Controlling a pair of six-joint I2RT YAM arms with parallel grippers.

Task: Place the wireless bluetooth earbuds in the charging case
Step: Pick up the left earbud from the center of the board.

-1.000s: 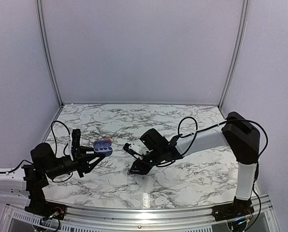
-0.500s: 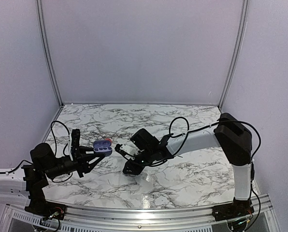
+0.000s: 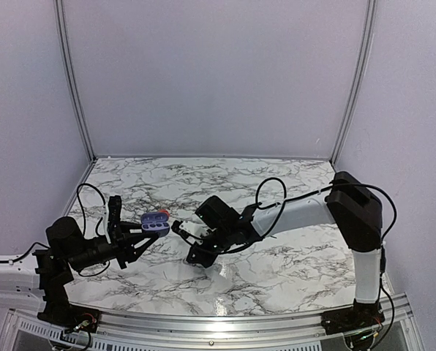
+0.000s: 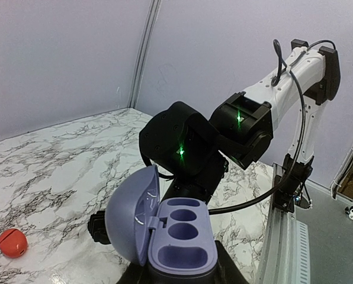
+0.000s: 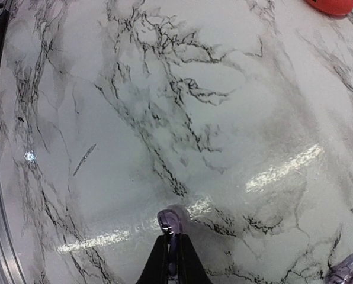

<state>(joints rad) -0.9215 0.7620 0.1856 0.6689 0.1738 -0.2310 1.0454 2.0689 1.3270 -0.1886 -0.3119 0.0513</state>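
Since the right fingers (image 5: pixel 159 265) are pressed together at the bottom of the right wrist view, pinching what looks like a small pale bud (image 5: pixel 171 221) down on the tabletop (image 5: pixel 164 89), the hold is tiny. Lift slowly and straight up. The left fingers (image 4: pixel 228 271) grip the open case (image 4: pixel 179 236), with both cups bare and facing up. Bring the bud over one cup, line it up, then let go. A red ball (image 4: pixel 12 242) lies at the lower left of the left wrist view.
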